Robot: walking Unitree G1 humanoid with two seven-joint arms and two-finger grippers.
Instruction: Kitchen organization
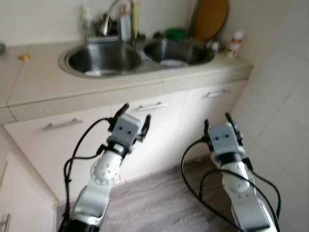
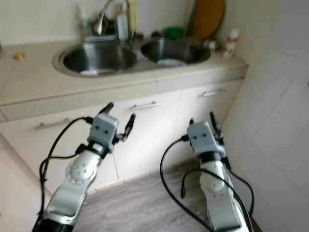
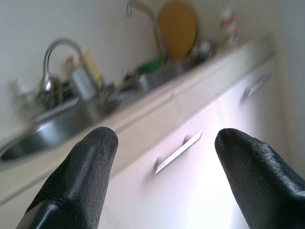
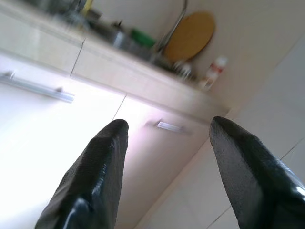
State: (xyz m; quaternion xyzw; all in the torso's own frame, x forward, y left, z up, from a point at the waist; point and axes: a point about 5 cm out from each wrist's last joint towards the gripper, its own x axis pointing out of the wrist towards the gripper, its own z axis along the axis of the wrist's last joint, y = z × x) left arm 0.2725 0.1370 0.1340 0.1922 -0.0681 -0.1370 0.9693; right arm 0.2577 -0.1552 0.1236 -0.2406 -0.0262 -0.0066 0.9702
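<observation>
Standing at the back of the 2-basin sink (image 1: 77, 65), the white bottle (image 1: 125, 26) looks light, smooth and likely slippery; grip its body. Below the sink, 3 cabinet handles (image 1: 152, 106) run along the doors, and the left gripper (image 1: 130, 123) and right gripper (image 1: 218, 124) hover there, fingers spread wide, empty.

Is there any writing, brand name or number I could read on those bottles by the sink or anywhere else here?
No text can be read anywhere.
Small white bottle with a white cap at the counter's right end: label too blurred to read.
Bottles behind the faucet: too blurred to read.
Cabinet fronts and both end effectors: no markings visible.
</observation>
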